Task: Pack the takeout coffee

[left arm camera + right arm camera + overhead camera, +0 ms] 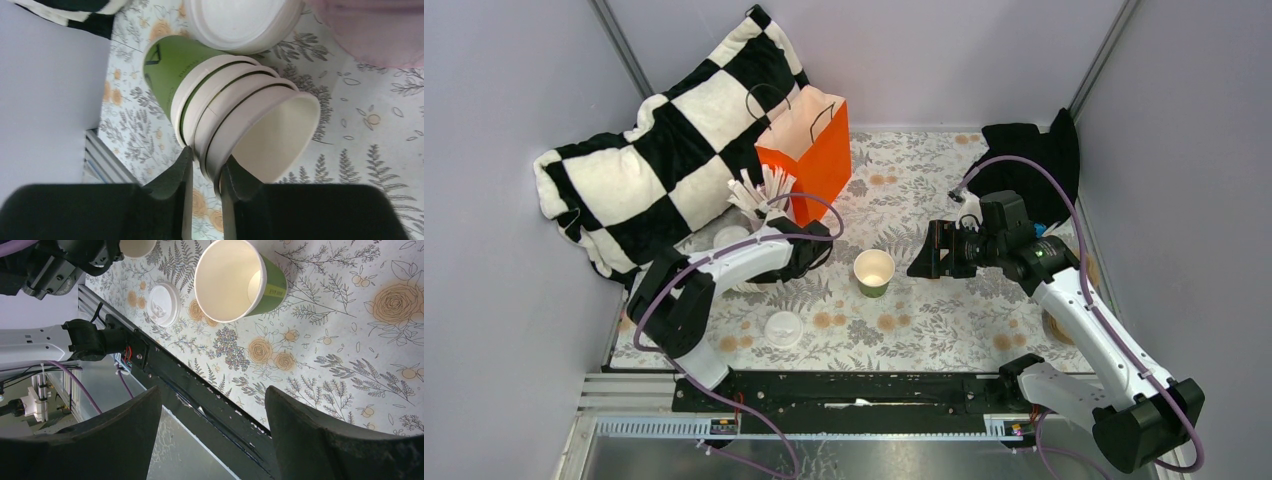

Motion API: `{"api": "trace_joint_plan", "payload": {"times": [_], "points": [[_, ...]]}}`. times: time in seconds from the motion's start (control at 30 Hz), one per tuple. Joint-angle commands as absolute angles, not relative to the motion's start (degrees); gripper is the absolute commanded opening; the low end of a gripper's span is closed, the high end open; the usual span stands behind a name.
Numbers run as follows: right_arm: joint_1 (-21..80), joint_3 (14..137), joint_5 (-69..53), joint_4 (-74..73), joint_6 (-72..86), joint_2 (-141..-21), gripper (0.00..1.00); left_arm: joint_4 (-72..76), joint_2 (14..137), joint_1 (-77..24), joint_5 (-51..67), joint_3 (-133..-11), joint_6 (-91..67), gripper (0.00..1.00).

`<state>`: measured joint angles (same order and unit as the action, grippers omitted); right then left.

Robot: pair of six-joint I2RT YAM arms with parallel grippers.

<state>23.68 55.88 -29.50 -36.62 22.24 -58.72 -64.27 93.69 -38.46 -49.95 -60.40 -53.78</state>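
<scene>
Left hand (206,160): fingers narrowed onto the rims at the mouth of the nested stack of cups (220,100), one finger outside and one inside the innermost cup. It reads as a pinch on the cup wall, and two rims may be caught. The stack is tilted, mouth toward the wrist camera; cannot tell whether it is resting or lifted. It sits just beside the pink cup (375,30) and a white lid (240,22), at the left of the worktop (944,320).

Right hand (210,405): fingers spread wide, empty, right of centre, facing the single green cup (874,272).

Takeout coffee is not yet assembled. That cup stands upright mid-worktop, lidless. A loose lid (782,328) lies near the front edge. The orange bag (809,150) stands open at the back.

Step in hand, by my reading: freeing one cup from the stack. To do it well:
- Hold only the innermost wall.
- Draw along the stack's axis, slowly.
- Watch for a second cup following.
- Go light on the rim so it doesn't crush.

Count:
- Stacked cups: four rims showing.
- Single cup: one.
- Lids: two in view.
- Bag: one.
- Pink cup: one.
</scene>
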Motion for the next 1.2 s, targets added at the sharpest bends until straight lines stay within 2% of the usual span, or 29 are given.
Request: {"api": "trace_joint_plan", "payload": {"times": [0.0,0.43,0.7,0.87,1.17], "points": [[23.9,56.5,-29.3,-36.4,21.2,-57.8,0.82,-64.0,89.0,-38.5,-49.7,-61.4,-53.9,0.17],[23.9,55.9,-29.8,-35.6,21.4,-58.0,0.82,-72.2,72.9,-38.7,-34.9,-65.2,-55.5,0.02],[23.9,55.6,-29.9,-35.5,21.6,-57.7,0.82,-67.4,69.1,-37.9,-25.5,-69.1,-52.6,0.00],[23.9,56.4,-29.7,-36.5,21.4,-57.7,0.82,-58.4,67.9,-30.3,-13.6,-66.0,-51.5,0.00],[23.9,56.6,-28.9,-37.2,21.1,-57.0,0.82,-59.1,70.1,-22.4,-6.2,-65.0,-51.7,0.02]]}}
